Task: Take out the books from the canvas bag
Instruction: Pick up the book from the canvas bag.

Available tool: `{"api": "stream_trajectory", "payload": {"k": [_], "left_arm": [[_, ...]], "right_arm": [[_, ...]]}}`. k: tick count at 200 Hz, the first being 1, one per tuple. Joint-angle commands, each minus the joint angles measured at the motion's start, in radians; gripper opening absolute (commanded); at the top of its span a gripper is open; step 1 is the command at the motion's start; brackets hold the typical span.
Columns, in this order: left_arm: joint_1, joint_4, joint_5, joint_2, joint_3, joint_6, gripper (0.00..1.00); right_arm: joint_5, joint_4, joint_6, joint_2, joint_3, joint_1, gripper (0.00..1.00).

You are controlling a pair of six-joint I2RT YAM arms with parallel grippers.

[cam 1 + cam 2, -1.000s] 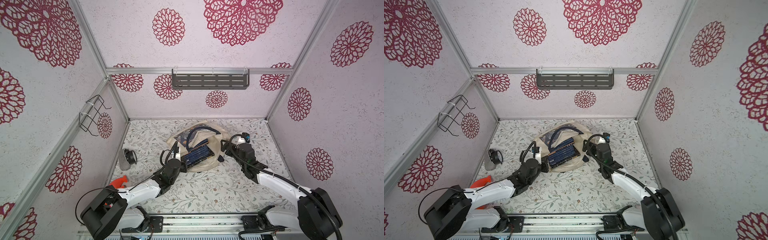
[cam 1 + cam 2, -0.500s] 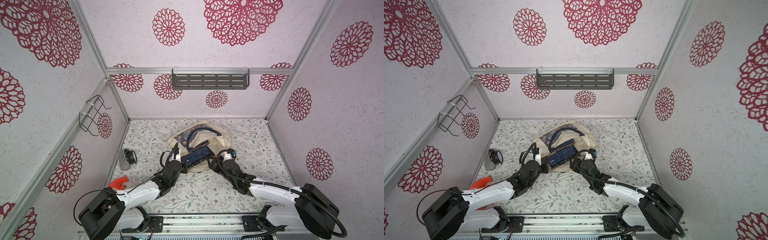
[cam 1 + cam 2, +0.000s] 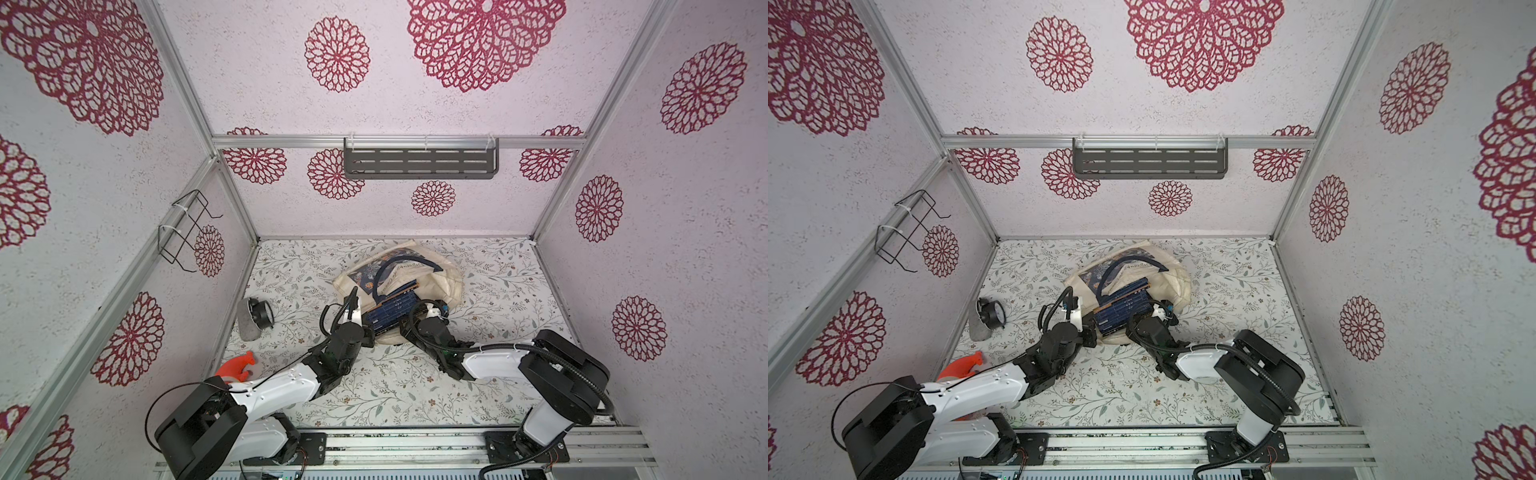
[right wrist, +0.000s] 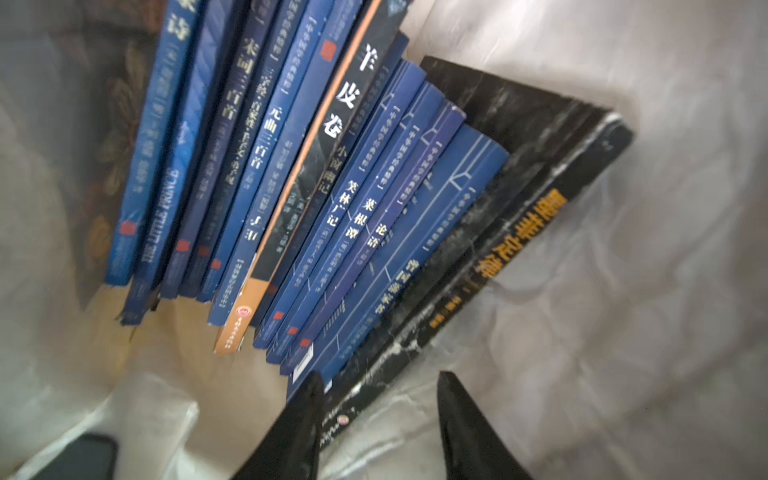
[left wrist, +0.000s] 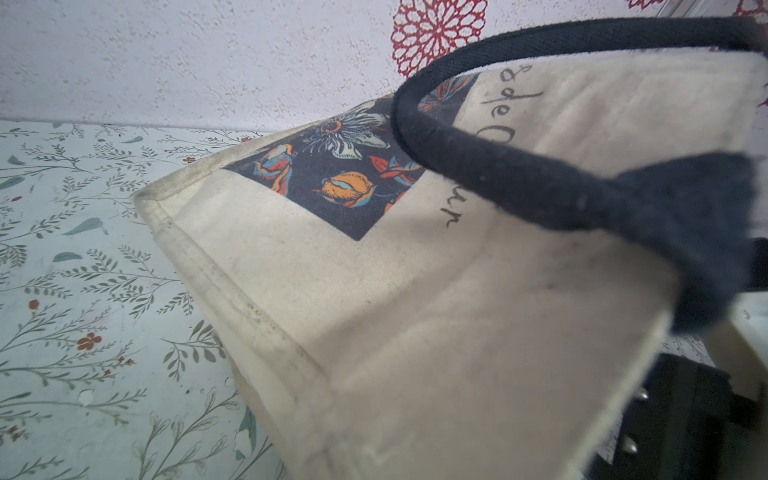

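Books (image 4: 316,174), likely thin and slick: grip at spine ends, where right end effector (image 4: 376,428) stands spread, lower centre; left end effector (image 3: 368,331) pinches bag (image 5: 415,311).

canvas bag (image 5: 407,332): cream woven cloth, matt, grubby along seams
strap handle (image 5: 511,174): navy cloth, fuzzy
books (image 4: 361,199): paper covers, smooth, faint sheen (black one marbled)
shelf (image 3: 419,164): grey metal, matt
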Motion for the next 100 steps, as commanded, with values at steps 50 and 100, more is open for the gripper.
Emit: {"api": "stream_trajectory", "payload": {"k": [50, 100], "left_arm": [[-0.035, 0.004, -0.051, 0.007, 0.013, 0.053, 0.0], [-0.037, 0.014, -0.052, 0.001, 0.007, 0.056, 0.0]], "right_arm": [[0.063, 0.097, 0.089, 0.099, 0.033, -0.003, 0.39], [0.047, 0.189, 0.089, 0.177, 0.041, -0.027, 0.34]]}}
